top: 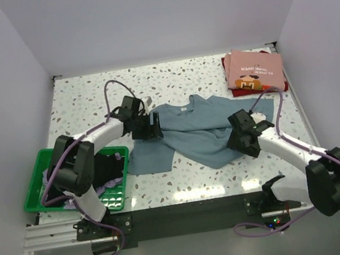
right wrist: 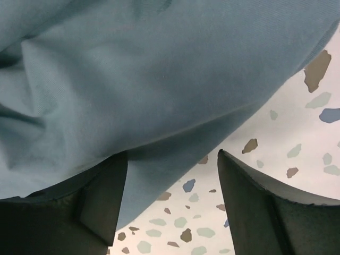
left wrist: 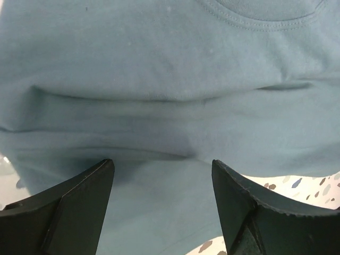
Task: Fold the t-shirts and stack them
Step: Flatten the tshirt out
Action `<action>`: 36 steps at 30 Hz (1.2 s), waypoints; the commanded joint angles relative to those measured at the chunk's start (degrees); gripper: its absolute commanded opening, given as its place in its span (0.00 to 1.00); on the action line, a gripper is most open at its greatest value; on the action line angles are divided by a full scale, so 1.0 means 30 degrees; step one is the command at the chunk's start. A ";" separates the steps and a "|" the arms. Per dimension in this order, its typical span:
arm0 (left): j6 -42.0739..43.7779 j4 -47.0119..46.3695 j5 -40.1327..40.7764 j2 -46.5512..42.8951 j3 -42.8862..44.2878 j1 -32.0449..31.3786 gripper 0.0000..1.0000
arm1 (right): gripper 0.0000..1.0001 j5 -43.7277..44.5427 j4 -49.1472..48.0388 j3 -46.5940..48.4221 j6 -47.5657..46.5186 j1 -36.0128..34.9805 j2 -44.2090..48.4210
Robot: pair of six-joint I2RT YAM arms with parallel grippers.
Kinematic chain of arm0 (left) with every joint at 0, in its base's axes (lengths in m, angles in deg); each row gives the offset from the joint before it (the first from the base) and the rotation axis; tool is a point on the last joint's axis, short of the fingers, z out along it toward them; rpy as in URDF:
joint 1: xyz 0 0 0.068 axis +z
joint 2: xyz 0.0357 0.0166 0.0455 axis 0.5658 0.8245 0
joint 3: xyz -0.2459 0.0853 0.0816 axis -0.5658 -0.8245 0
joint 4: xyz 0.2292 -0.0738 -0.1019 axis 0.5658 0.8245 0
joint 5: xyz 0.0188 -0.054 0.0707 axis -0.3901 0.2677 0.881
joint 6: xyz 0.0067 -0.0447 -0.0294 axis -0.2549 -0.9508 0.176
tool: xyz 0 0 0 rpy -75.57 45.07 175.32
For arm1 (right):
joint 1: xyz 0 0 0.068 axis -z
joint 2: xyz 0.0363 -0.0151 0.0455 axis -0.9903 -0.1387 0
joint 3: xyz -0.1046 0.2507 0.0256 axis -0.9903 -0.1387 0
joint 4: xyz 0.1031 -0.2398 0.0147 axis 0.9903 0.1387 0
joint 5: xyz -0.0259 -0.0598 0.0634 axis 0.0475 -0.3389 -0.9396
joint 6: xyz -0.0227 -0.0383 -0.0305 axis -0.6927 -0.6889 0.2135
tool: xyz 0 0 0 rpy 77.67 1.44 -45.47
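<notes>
A dusty grey-blue t-shirt [top: 196,130] lies rumpled and partly folded in the middle of the table. My left gripper [top: 154,127] is open right over its left part; the cloth fills the left wrist view [left wrist: 170,79] between the spread fingers [left wrist: 79,202]. My right gripper [top: 235,138] is open at the shirt's right edge, the cloth edge [right wrist: 133,95] lying between its fingers [right wrist: 255,202]. A folded pink t-shirt with a small print [top: 254,70] sits on a dark red one [top: 227,63] at the back right. Black [top: 108,166] and lavender [top: 111,185] shirts lie in the basket.
A green plastic mesh basket [top: 37,190] stands at the front left by the left arm's base. The table is white speckled terrazzo [top: 87,95], walled on three sides. Bare tabletop shows in the right wrist view [right wrist: 287,138].
</notes>
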 commanded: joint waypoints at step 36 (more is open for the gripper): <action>0.1482 -0.0853 -0.2402 0.2290 0.1834 0.0011 0.74 | 0.07 0.4537 0.9927 1.3776 -0.4955 0.1723 -0.1955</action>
